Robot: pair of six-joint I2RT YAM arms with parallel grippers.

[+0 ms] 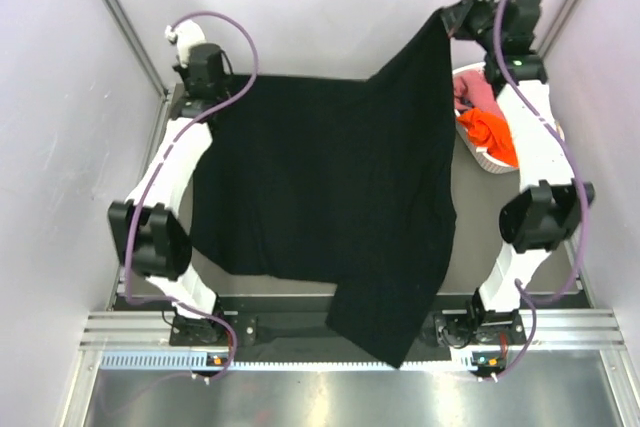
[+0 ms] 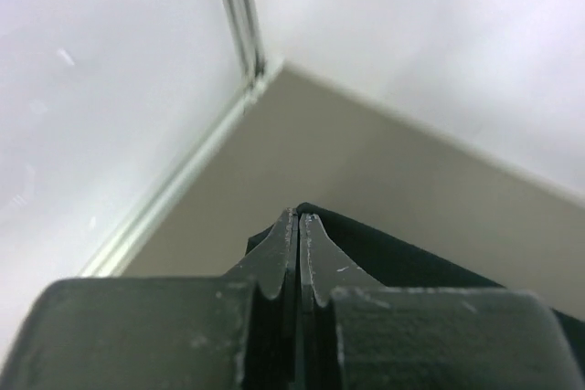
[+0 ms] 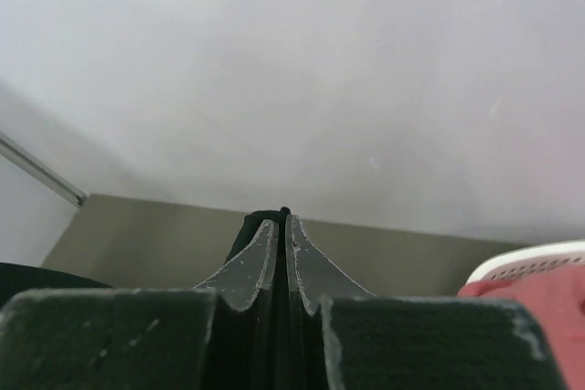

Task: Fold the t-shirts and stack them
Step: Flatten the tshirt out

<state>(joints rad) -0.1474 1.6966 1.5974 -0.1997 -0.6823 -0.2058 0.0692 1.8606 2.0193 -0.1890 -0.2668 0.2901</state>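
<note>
Watching black t-shirt (image 1: 330,177): spread wide across bench (image 1: 476,209), long axis left-right along far edge. Left gripper (image 2: 298,216) clenched on far-left corner, raised above bench. Right gripper (image 3: 279,216) clenched on far-right corner, raised; that side slopes diagonally to near edge, tip hanging past it. I see grey bench top, pale walls (image 1: 330,7), white basket (image 1: 484,161) far right holding orange shirt (image 1: 496,137) and pink shirt (image 1: 468,97).

1. Top view: high over the near edge, looking down on the whole table (image 1: 478,215).
2. Left wrist: close behind the left tool (image 2: 298,226), facing the far-left corner.
3. Right wrist: close behind the right tool (image 3: 279,223), facing the far edge; all share the black t-shirt (image 1: 330,177).
</note>
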